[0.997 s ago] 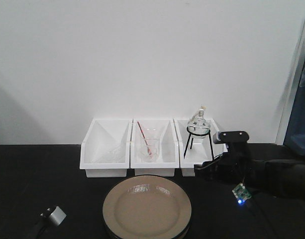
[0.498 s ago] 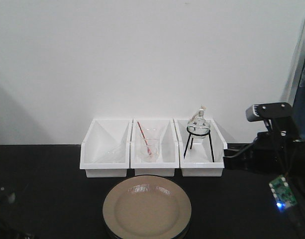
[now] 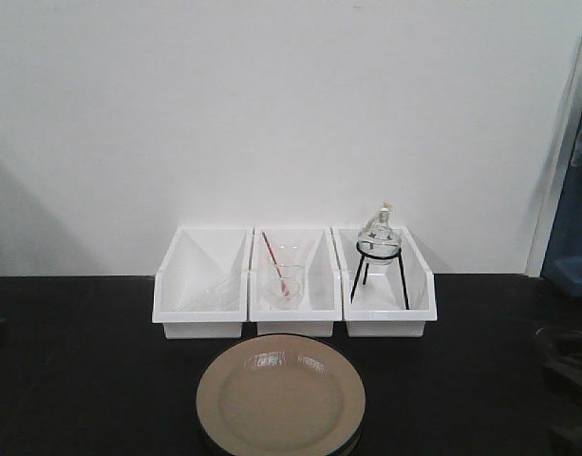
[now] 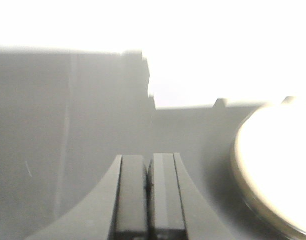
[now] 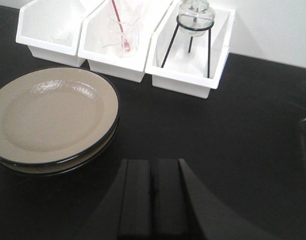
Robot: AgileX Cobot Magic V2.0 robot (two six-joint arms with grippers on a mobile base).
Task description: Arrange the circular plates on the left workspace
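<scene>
Two circular plates (image 3: 280,397) sit stacked, tan tops up, dark rims showing, at lower centre of the front view on the black desk (image 3: 82,361). Just behind them: three white bins (image 3: 292,281) in a row against the wall. Middle bin holds a beaker (image 3: 283,282) with a red rod; right bin holds a flask on a black tripod (image 3: 380,249). Left claw (image 4: 149,197) closed, empty, plates at its right. Right claw (image 5: 152,200) closed, empty, plates at its upper left.
</scene>
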